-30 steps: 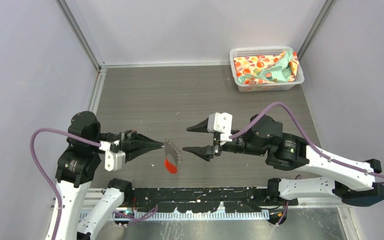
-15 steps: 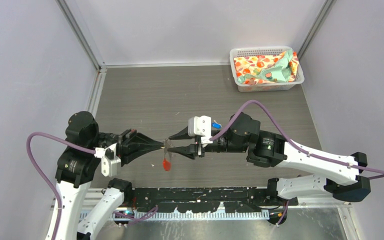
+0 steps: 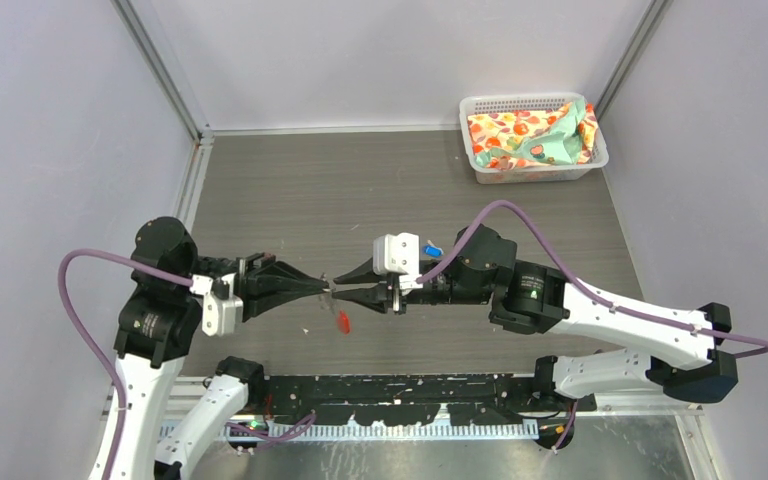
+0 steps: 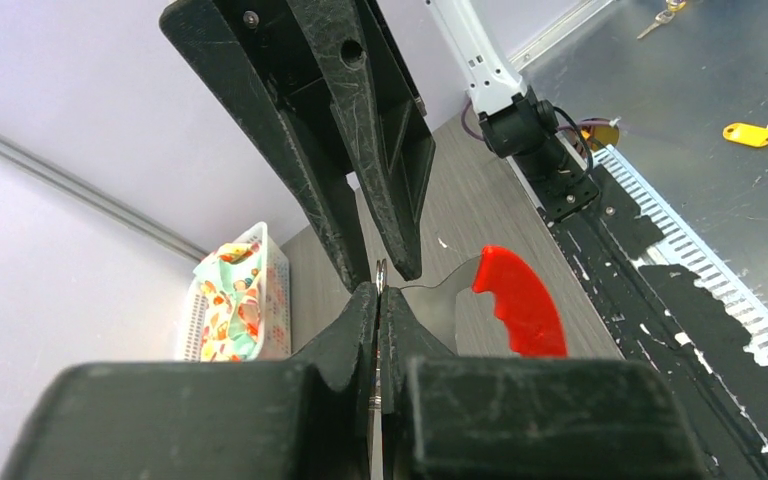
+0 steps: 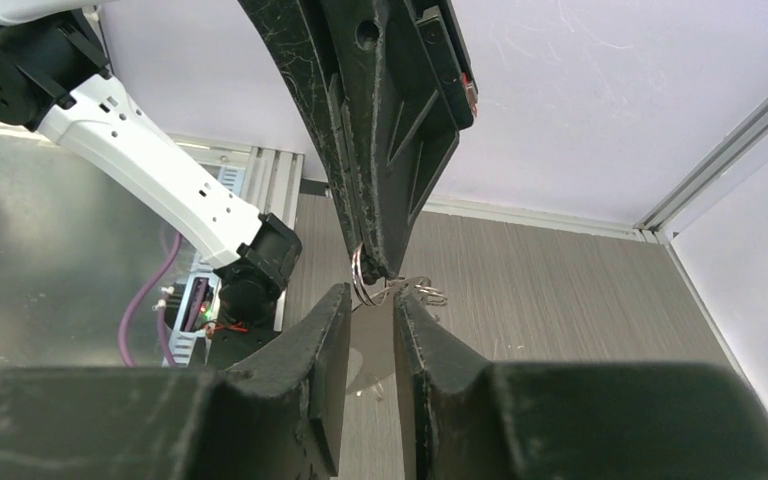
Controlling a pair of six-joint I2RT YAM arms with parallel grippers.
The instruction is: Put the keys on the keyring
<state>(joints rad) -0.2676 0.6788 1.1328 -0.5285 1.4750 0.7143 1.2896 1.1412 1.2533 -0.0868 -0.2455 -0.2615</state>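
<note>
My left end effector point(image 3: 320, 286) is clamped tight on the keyring point(image 5: 415, 290), on its wire, tips pointing right. My right end effector point(image 3: 341, 290) meets it tip to tip. Its fingers are a narrow gap apart, bracketing the wire loops, and as far as the wrist view shows they are not yet pinching.

Step in hand, I judge: taking a second hold on the ring. Best done slowly:
- close on one loop only, just beside the left tips
- hold the left clamp firm
- no sideways pull, or the thin wire may twist out

The keyring hangs in the air over the near middle of the counter point(image 3: 360, 190). It is thin silvery loops, with the flat red crescent tag point(image 4: 520, 300) dangling below. A blue-headed key point(image 3: 432, 250), as I take it, lies on the counter just beyond my right wrist. No green key in view.
</note>
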